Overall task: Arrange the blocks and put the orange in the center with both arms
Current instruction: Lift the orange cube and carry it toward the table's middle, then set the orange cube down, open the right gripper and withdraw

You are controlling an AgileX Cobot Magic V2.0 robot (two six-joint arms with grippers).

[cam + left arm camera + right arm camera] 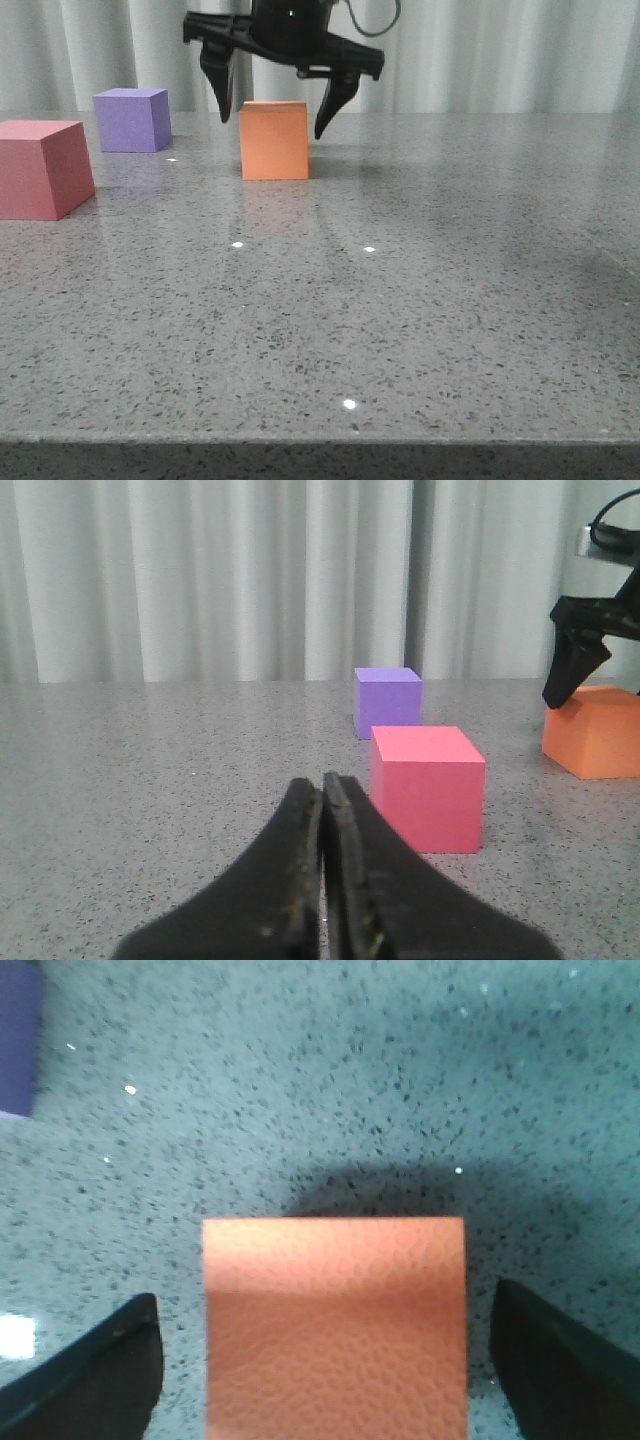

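The orange cube (pixel 274 140) stands on the grey table (pixel 400 300), far middle. My right gripper (pixel 275 128) hangs open over it, one finger on each side, apart from its faces; the right wrist view shows the cube (pixel 335 1325) between the spread fingers (pixel 100 1370). The purple cube (pixel 132 119) stands far left, and the red-pink cube (pixel 42 168) nearer at the left edge. My left gripper (pixel 323 790) is shut and empty, low over the table, with the red-pink cube (pixel 427 787) just ahead to its right, then the purple cube (pixel 388 701) and the orange cube (pixel 597 730).
Pale curtains (pixel 500 50) hang behind the table's far edge. The table's front edge (pixel 320 438) runs across the bottom of the front view. Purple cube's corner shows in the right wrist view (pixel 18 1040).
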